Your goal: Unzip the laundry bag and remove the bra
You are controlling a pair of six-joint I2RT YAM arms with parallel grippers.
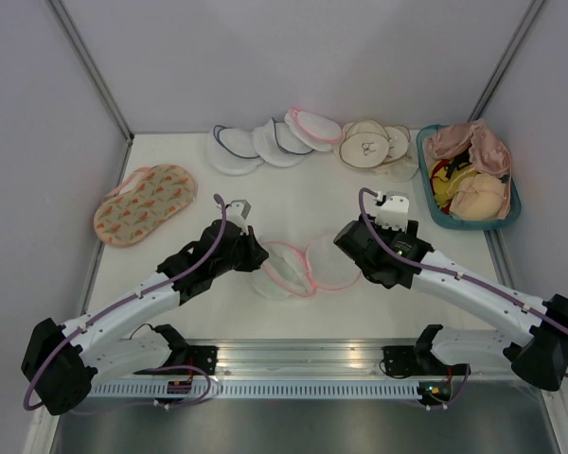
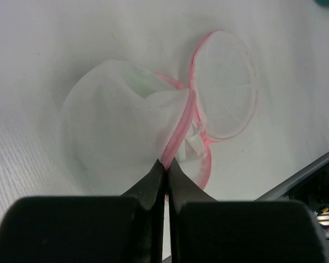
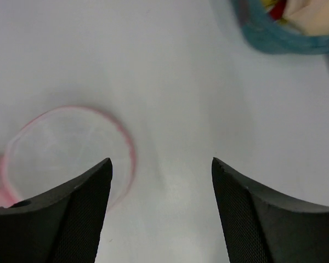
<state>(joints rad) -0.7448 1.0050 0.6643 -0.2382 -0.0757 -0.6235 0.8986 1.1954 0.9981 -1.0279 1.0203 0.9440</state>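
left end effector (image 1: 254, 253), seen from above, sits at the left edge of the laundry bag (image 1: 298, 268), which lies on the worktop (image 1: 293, 203) between the two arms, toward the front. the bag is spread into two round, pink-rimmed halves side by side, so the zipper looks largely undone. right end effector (image 1: 352, 253) hangs at the bag's right half, and this view does not show whether it touches it. in the left wrist view the left end effector (image 2: 165, 167) has its fingers pressed together on the pink trim (image 2: 178, 129), pinching a fold of mesh up off the worktop. one half of the laundry bag (image 2: 225, 87) lies flat and looks hollow. the other bulges with a soft white rounded mass that is probably the bra (image 2: 107, 134), though it is hard to tell mesh from cup here. in the right wrist view the right end effector (image 3: 160, 161) has its fingers wide apart with nothing between them, over bare worktop. the laundry bag (image 3: 71, 148) shows only as a pale pink-edged disc at lower left, and a blue tray (image 3: 274, 41) is well apart at the top. the risk, as i judge it, comes from that thin pinch. a pull could slip off the trim, or lift the light bag whole with the bra inside, since nothing pins the other half. a reach from the right could also catch mesh along with the cup, or snag a strap on the zipper.
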